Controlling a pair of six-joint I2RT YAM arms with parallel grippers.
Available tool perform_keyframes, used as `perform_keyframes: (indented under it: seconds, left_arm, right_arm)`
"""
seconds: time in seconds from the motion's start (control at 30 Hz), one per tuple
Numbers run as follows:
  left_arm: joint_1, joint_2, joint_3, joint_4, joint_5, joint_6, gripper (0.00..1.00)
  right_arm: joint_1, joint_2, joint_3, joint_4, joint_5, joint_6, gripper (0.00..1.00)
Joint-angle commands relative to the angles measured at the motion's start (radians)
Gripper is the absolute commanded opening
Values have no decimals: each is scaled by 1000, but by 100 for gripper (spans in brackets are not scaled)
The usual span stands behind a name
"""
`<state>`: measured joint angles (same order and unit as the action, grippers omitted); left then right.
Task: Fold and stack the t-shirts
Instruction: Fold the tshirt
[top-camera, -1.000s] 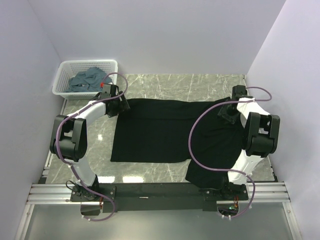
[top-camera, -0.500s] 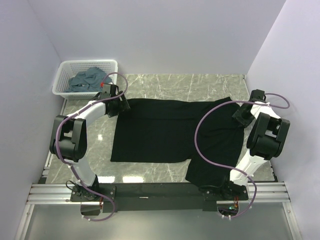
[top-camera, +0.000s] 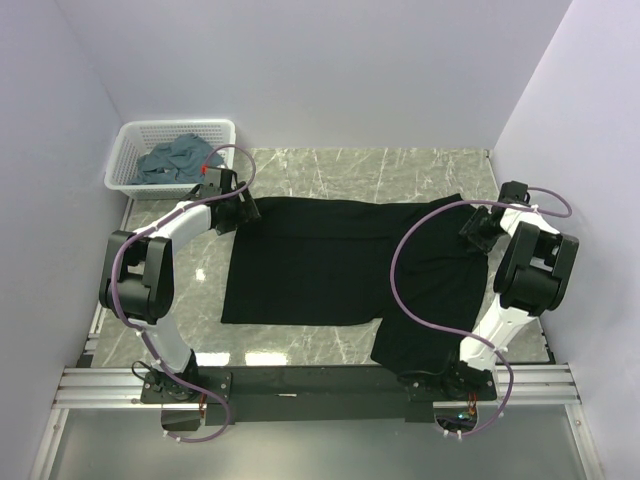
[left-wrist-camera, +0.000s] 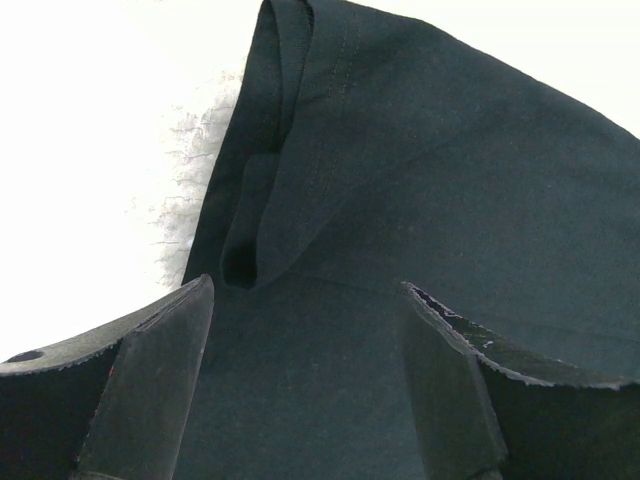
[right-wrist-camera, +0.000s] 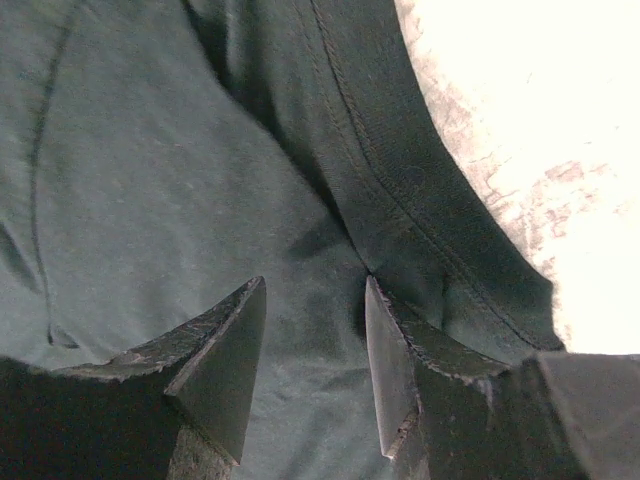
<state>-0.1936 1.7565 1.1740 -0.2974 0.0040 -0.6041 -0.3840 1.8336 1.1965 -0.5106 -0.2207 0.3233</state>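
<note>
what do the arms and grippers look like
The left arm and right arm have white links with bulky black joints, and a purple cable loops alongside each. The left gripper and right gripper each have two black wedge-shaped fingers.

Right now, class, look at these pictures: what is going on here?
A robot is working on a black t-shirt spread on the marble table. The left gripper hangs open over its far left corner, the right gripper open over its far right edge. Blue-grey shirts lie in the white basket.
</note>
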Motion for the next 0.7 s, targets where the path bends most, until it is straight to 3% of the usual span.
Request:
perform_keyframes:
  seconds: [0.0,0.27,0.53,0.63,0.67]
  left_arm:
    - [-4,-40,32,17,14,15,79]
    - [-4,-38,33,15,13,13,79]
    - [-6,-42,32,15,11,15,79]
    - [-6,-40,33,15,13,13,79]
    - [-4,-40,33,15,13,13,79]
  right_arm:
    - [-1,16,-6,-2,-9,-12,52]
    - [-3,-8,-20,-16,81,14,51]
    - [-3,-2,-17,-19,74,14,52]
    - [-3,-2,-29,-19,51,19,47]
    - [-1,-10,-34,-16,28,22,40]
